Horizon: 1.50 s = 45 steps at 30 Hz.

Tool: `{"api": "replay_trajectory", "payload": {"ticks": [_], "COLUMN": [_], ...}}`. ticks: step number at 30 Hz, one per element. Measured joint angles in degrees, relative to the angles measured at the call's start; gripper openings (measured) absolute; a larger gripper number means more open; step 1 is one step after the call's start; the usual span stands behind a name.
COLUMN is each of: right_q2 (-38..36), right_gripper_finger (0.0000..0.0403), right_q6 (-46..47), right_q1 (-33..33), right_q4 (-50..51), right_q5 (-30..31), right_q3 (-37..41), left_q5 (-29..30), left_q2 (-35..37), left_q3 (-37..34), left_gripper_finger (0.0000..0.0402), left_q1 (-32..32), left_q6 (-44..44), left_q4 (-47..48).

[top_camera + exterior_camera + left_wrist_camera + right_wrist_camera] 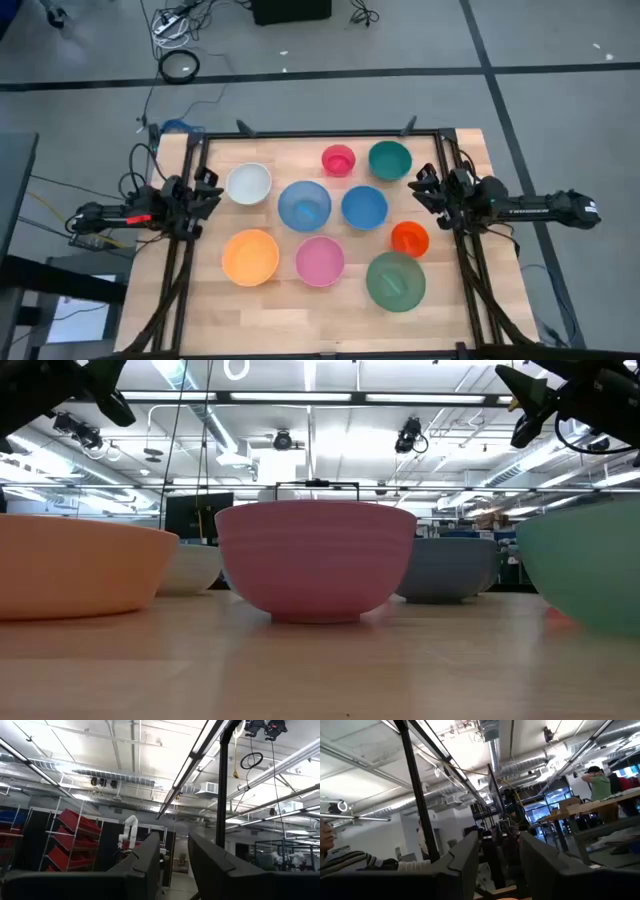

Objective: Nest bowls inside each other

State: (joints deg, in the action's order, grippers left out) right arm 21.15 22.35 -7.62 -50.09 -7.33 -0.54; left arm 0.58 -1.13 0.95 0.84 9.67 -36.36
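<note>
Several bowls stand apart, each on its base, on the wooden table (210,290): white (248,184), two blue (304,205) (364,207), small pink (338,160), dark green (390,160), small orange-red (409,239), orange (250,256), pink (320,260) and large green (396,281). My left gripper (212,190) hovers at the table's left edge beside the white bowl, open, with nothing between its fingers (174,840). My right gripper (422,185) hovers at the right edge between the dark green and orange-red bowls, open and empty (499,837). Both are raised above the bowls in the low view.
A black frame (320,134) runs along the table's far edge and down both sides. Bare wood lies along the near edge. A person (340,855) in a striped sleeve and another person (600,782) show in the room beyond the table.
</note>
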Motion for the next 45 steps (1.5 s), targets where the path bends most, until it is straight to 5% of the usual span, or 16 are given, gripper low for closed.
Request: {"api": "replay_trajectory", "payload": {"ticks": [45], "right_q2": [0.0], "right_gripper_finger": [0.0132], "right_q6": [0.0], "right_q1": [0.0], "right_q4": [-0.9], "right_q5": [0.2], "right_q3": [0.0], "left_q5": [0.0], "left_q2": [0.0], "left_q3": [0.0], "left_gripper_finger": [0.0111], "left_q1": [0.0], "left_q6": [0.0], "left_q4": [0.0]}}
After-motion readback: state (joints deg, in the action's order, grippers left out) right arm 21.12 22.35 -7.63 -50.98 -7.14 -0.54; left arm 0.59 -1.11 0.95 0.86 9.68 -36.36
